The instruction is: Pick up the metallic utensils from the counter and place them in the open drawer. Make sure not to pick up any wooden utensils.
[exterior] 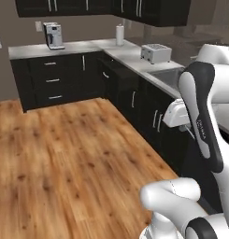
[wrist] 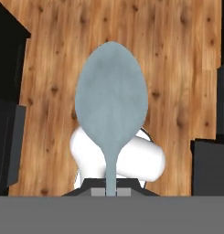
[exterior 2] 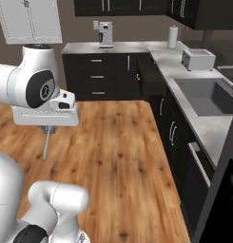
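While the two-finger gripper (wrist: 111,191) is clamped tight on the stem of the small slim silvery spoon (wrist: 111,105), the hand view has the bowl aimed straight away from the fingers, over the wooden plank floor (wrist: 49,55). From the right base view the same spoon (exterior 2: 46,141) hangs below the hand, long axis roughly vertical. Left base view adds small writing on the white arm (exterior: 202,93), too tiny to read. Both base views catch the silver coffee machine (exterior 2: 105,34) on the plain grey countertop (exterior 2: 84,47), plus a white toaster (exterior 2: 198,59).
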You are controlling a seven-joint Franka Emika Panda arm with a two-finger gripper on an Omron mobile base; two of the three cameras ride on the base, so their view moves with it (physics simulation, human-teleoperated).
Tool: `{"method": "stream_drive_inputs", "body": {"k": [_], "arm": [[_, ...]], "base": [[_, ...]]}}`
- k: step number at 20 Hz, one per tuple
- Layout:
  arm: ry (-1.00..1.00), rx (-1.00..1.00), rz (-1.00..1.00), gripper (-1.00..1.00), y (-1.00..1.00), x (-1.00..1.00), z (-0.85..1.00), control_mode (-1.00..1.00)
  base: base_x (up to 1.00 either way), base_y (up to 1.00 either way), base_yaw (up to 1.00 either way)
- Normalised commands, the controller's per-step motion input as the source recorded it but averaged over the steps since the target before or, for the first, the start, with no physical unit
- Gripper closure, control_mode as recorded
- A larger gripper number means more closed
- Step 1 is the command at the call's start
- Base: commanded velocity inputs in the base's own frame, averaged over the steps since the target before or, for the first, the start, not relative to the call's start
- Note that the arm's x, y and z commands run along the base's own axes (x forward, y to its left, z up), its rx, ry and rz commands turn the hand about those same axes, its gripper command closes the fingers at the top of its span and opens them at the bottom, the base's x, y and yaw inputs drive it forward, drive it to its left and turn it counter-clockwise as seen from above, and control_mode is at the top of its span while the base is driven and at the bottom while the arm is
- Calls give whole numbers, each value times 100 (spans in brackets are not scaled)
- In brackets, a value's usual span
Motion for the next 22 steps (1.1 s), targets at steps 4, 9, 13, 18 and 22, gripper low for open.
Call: {"method": "stream_drive_inputs", "body": {"k": [4,9,13,18,22], "arm": [[0,0,0,100,0,0,0,100],[0,0,0,100,0,0,0,100],[0,0,0,100,0,0,0,100],[0,0,0,100,0,0,0,100],[0,0,0,100,0,0,0,100]], "base": [[100,-1,-18],[100,0,-24],[100,0,-28],[100,-6,-30],[100,-23,-20]]}}
